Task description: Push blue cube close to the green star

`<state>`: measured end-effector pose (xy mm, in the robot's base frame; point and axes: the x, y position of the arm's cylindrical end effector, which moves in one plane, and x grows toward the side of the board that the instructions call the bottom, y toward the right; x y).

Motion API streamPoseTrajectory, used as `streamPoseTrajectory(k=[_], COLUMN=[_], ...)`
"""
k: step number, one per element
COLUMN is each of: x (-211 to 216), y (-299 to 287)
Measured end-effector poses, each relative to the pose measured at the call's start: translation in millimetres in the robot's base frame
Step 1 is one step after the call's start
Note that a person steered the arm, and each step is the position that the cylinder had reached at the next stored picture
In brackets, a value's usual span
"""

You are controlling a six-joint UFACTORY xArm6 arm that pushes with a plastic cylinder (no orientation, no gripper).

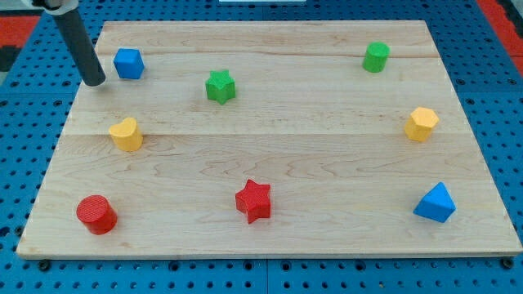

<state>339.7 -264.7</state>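
On the pale wooden board (270, 163), my tip (96, 81) rests near the top left corner, just to the view's left of the small blue cube (128, 63), a narrow gap apart; being a bare dark rod, it grips nothing. The green star-shaped block (220, 86) sits to the view's right of the cube, slightly lower. A yellow rounded block (126, 134) lies below them.

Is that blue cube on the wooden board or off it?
On. The blue cube sits on the board, near its top-left corner, right of my tip.
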Motion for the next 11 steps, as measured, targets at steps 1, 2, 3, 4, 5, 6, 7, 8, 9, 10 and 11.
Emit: streamPoseTrajectory(k=[1,2,3,4,5,6,7,8,9,10,11], x=[-21.8,-21.2,-21.2,-20.4,-20.2,-20.2,-20.2,-20.1,-12.6,3.1,12.3], y=[0.0,0.0,10.9,44.4,69.4,93.8,115.6,119.6,87.2,77.6,63.2])
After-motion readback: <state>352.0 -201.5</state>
